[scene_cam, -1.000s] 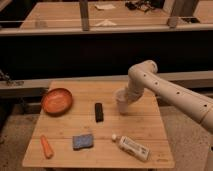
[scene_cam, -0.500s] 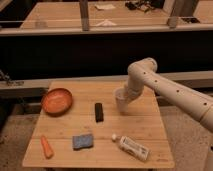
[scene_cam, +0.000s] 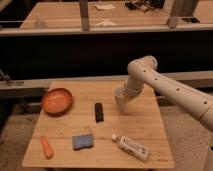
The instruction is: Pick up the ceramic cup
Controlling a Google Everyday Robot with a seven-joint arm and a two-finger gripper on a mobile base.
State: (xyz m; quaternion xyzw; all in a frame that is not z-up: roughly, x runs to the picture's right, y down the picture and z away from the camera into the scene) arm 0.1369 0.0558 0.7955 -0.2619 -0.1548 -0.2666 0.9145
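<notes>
Camera view: nearest on the table (scene_cam: pixel 150 150) lie a white tube (scene_cam: pixel 131 147), a blue sponge (scene_cam: pixel 82 142) and a carrot (scene_cam: pixel 46 147), then a black block (scene_cam: pixel 99 111) and the orange bowl (scene_cam: pixel 57 100). Farther back, right of centre, the ceramic cup (scene_cam: pixel 119 93) sits at the pincer (scene_cam: pixel 123 101); whether it is clenched I cannot tell. A good pick likely needs a centred grip and a straight, slow lift.

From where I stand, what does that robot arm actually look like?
The arm is creamy white: thick rounded tube segments joined by a bulky elbow, with a row of small dark dots along its side. No loose cables show. Its gripper, equally pale, is at the ceramic cup.
</notes>
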